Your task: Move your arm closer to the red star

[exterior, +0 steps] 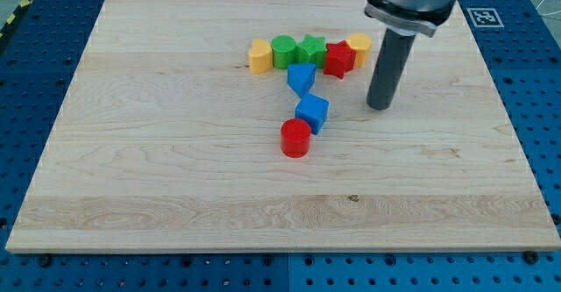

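The red star [339, 60] lies on the wooden board [175, 178], near the view's top in a row of blocks. My tip [379, 107] rests on the board to the right of and a little below the red star, a short gap apart. In the row from left: a yellow block [259, 55], a green cylinder [283, 52], a green star [310, 50], the red star, then a yellow block [358, 46].
Below the row lie a blue block [301, 78], a blue cube [312, 112] and a red cylinder [295, 138], running down the view. A blue perforated table [26, 81] surrounds the board. A marker tag [482, 16] sits at the top right.
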